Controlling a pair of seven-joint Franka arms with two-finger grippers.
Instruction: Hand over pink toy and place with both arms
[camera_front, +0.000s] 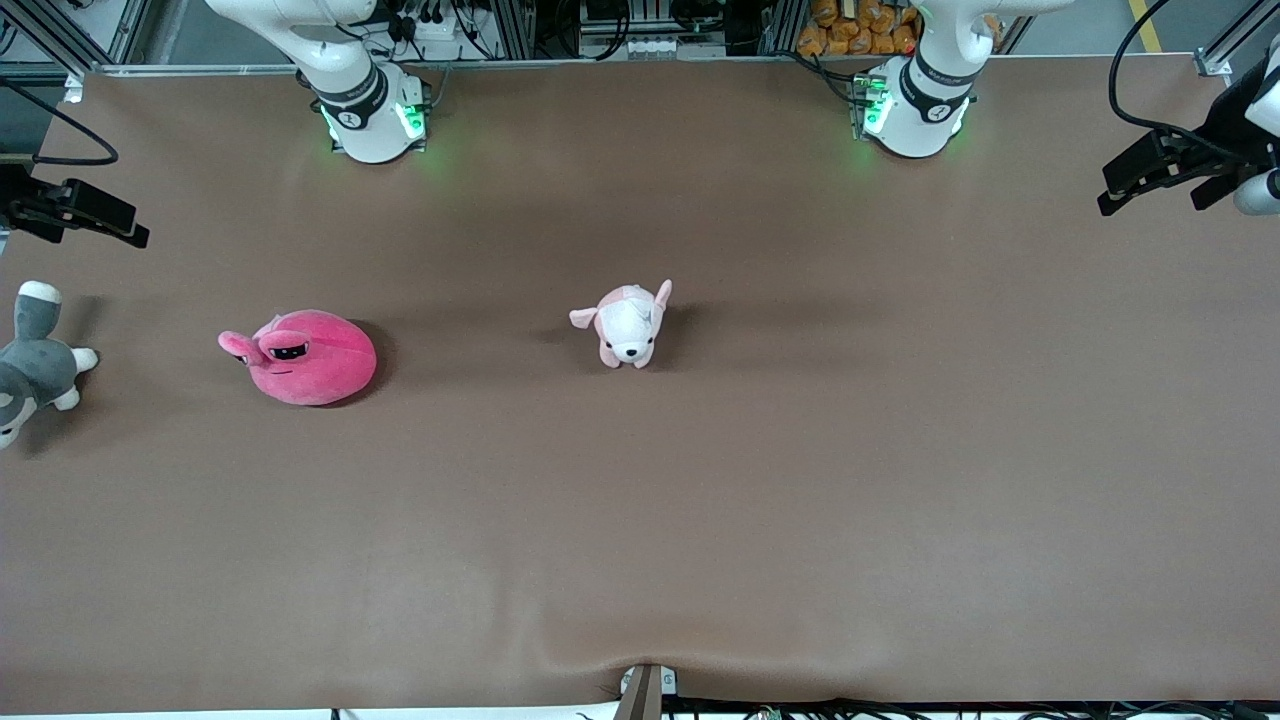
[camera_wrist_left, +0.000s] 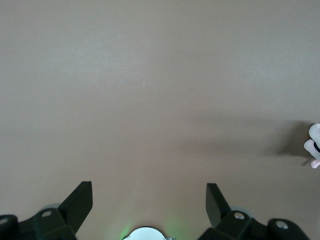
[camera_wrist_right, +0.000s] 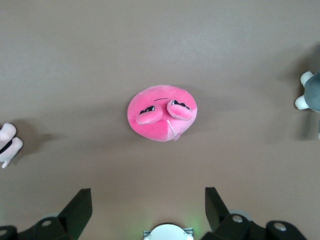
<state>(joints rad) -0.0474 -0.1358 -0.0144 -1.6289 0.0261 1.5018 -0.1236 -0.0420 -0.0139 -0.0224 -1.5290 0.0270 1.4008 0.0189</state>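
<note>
Sitting on the table (camera_front: 640, 520) toward the right arm's end, the pink toy (camera_front: 305, 357) lies free, eyes aimed at that end, body stretching along the table's length. Right tool (camera_wrist_right: 148, 210) hangs over it, fingers spread wide, empty. Left tool (camera_wrist_left: 149, 205) is the same over bare table. Grey plush (camera_front: 35, 365) is cut off at the edge. Pale puppy plush (camera_front: 628, 325) sits mid-table.

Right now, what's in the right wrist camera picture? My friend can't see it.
The pink toy, a round hot-pink plush with two bulging eyes, lies alone on the brown table, and the right gripper hangs over it with its jaws wide open. A grey-and-white plush and a pale pink-and-white puppy peek in at the picture's edges.
</note>
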